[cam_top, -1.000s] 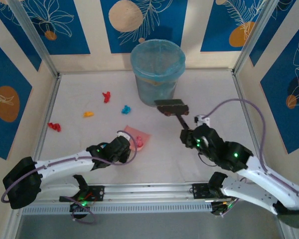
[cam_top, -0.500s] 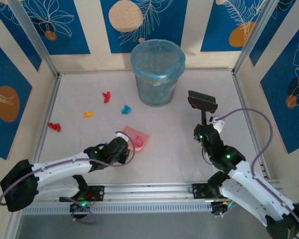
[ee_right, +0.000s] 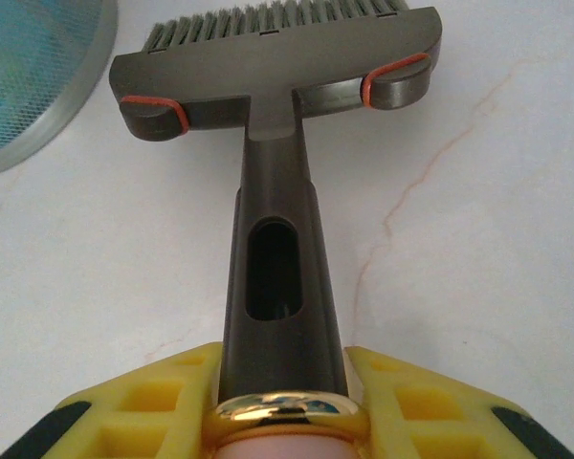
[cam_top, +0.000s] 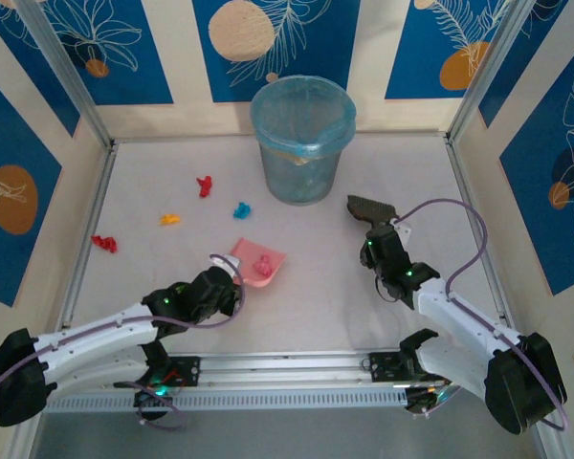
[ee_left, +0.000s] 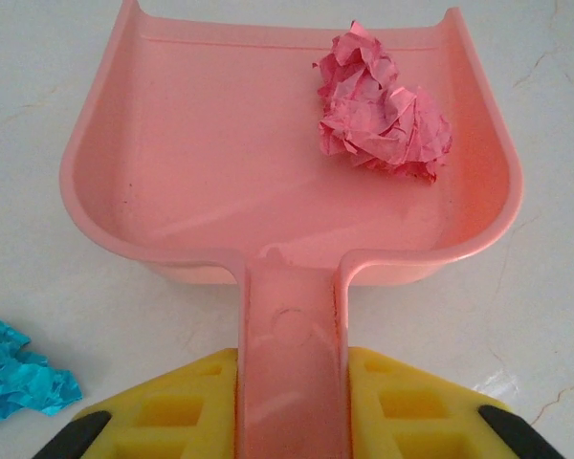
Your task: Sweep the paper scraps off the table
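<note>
Left jaws are pinched on the handle of the pink dustpan (ee_left: 287,163), and right jaws are pressed onto the dark handle of the brush (ee_right: 273,76), yellow pads tight on either side.

The pan is held just above the counter (cam_top: 316,306), on the near side of the bin (cam_top: 302,139) and a little to its left, with one pink wad (ee_left: 383,105) already inside. The brush head hovers near the bin's right side, bristles pointing away from the arm.

The other paper scraps lie to the left of the bin: a red one (cam_top: 205,185) and a blue one (cam_top: 241,209) close to it, an orange one (cam_top: 169,219) further left, and another red one (cam_top: 103,243) furthest out.

Collecting looks partly done, and this seems a pause between sweeps. The next move probably calls for carrying the pan to the bin and tipping out the pink wad, while the brush stays at the right.

Open counter lies in front of the bin for that move. The furthest red scrap sits near the left rail (cam_top: 86,239), so a stroke there has little room and should pull inward, toward the bin.
</note>
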